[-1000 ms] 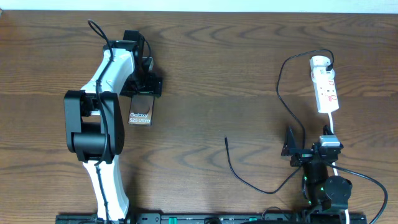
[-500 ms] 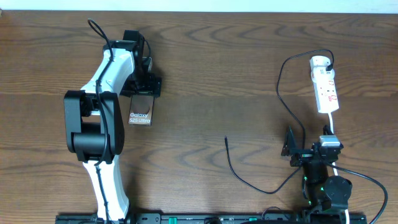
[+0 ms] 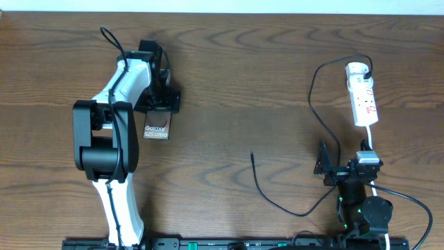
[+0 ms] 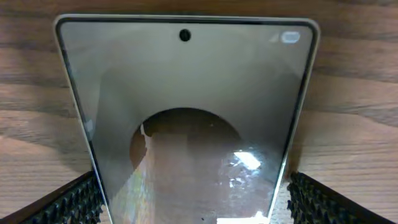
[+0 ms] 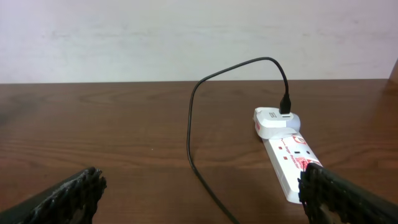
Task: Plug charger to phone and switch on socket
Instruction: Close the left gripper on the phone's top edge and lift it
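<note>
The phone (image 3: 156, 130) lies flat on the table at the left, lettering up, its far end hidden under my left gripper (image 3: 158, 104). In the left wrist view the phone (image 4: 186, 112) fills the frame, and my left gripper (image 4: 193, 208) stands open with one finger on each side of it, a thin gap showing on both sides. The socket (image 3: 363, 97) lies at the far right with a white adapter plugged in. The charger (image 3: 263, 194) loops from the adapter across the table to its free tip (image 3: 252, 155). My right gripper (image 3: 345, 158) is open near the socket (image 5: 292, 158), holding nothing.
The socket's white cord (image 3: 371, 142) runs toward the right arm's base. The black charger (image 5: 193, 124) crosses the wood between the right fingers. A pale wall stands behind the table's far edge.
My left gripper has slid slightly toward the near edge and covers a little more of the phone. The phone, the charger and the right arm have not moved.
</note>
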